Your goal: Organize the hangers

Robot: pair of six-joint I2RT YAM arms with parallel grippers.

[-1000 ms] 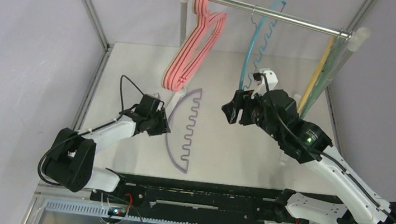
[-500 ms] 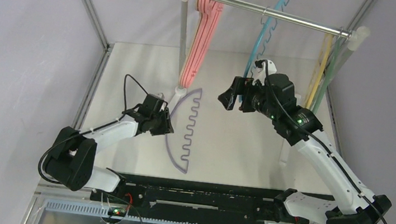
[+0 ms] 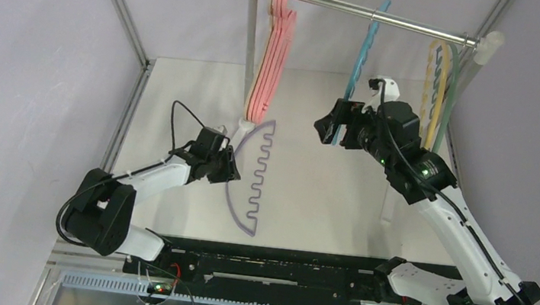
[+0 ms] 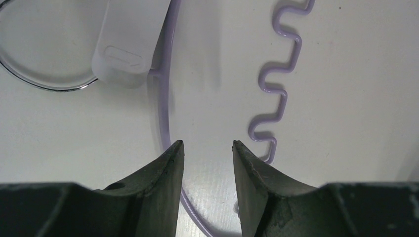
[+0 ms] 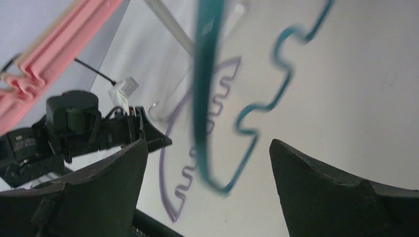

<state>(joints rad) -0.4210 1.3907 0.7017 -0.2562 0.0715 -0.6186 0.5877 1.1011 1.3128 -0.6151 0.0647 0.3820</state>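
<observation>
White tabletop — purple hanger, lilac walls

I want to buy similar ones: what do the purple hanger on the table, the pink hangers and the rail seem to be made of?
Purple hanger: probably coated wire or thin plastic; it is a slim, glossy rod bent into waves.
Pink hangers: likely matte plastic; they are flat bands of even colour.
Rail: apparently bare metal; it is a grey tube with bright highlights.

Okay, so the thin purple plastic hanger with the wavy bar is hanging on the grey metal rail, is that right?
No. The thin purple plastic hanger with the wavy bar is not hanging on the grey metal rail; it lies flat on the white table. The top external view shows it.
</observation>
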